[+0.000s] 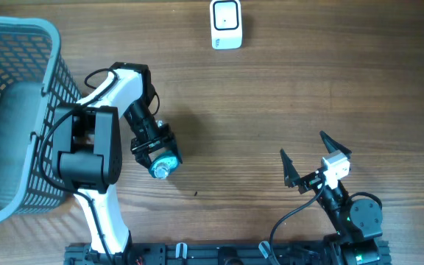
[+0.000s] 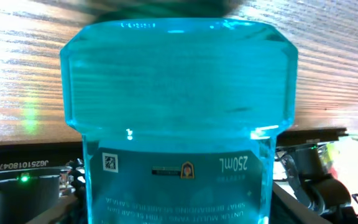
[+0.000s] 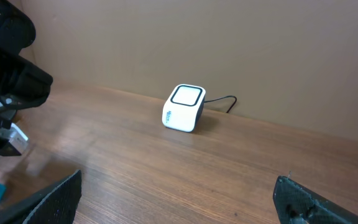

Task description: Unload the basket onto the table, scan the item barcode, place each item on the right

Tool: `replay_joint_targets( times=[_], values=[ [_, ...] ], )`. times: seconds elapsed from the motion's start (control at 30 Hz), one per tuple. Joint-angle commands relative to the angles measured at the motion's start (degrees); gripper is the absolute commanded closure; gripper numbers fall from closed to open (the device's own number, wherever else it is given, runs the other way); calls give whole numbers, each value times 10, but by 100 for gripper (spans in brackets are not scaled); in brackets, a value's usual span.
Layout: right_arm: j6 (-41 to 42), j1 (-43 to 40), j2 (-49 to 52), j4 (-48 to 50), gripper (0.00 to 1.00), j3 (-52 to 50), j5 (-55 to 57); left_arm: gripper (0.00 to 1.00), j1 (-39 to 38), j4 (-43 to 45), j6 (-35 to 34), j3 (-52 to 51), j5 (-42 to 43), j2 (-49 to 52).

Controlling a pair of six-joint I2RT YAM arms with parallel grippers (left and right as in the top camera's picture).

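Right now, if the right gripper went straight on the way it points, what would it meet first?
Probably the small white boxy scanner; nothing stands between it and the right gripper, though depth is unclear.

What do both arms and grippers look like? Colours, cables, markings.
Left arm: white and black housings, black cable looped alongside, black left gripper. Right arm: black, green light on a joint, thin black cable; right gripper has black pointed fingers, white block behind them.
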Motion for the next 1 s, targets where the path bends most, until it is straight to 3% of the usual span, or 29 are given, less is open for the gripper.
replay_joint_targets(
  times=[0.0,0.07,0.13,0.23,0.3,0.37,0.6,0.67,0.7,0.97],
  values=[
    [1,-2,-6,1,0,-1,6,33,2,24,8,9,2,5],
    [1,-2,-6,1,0,-1,6,18,2,26,8,9,2,5],
    [1,-2,-6,1,0,-1,6,19,2,28,8,9,2,5],
    [1,-2,-6,1,0,-1,6,31,2,31,8,9,2,5],
    [1,-2,-6,1,0,-1,6,32,2,31,8,9,2,5],
    [1,-2,-6,1,0,-1,6,24,2,32,8,9,2,5],
    [1,-2,-6,1,0,-1,6,25,2,32,8,10,2,5],
    [1,-2,-6,1,0,-1,6,13,2,23,8,18,2,5],
    [1,-2,-6,1,0,-1,6,0,2,18,8,24,2,5],
    [1,-2,-6,1,0,-1,6,0,-2,-29,-16,120,-55,-37]
  ],
)
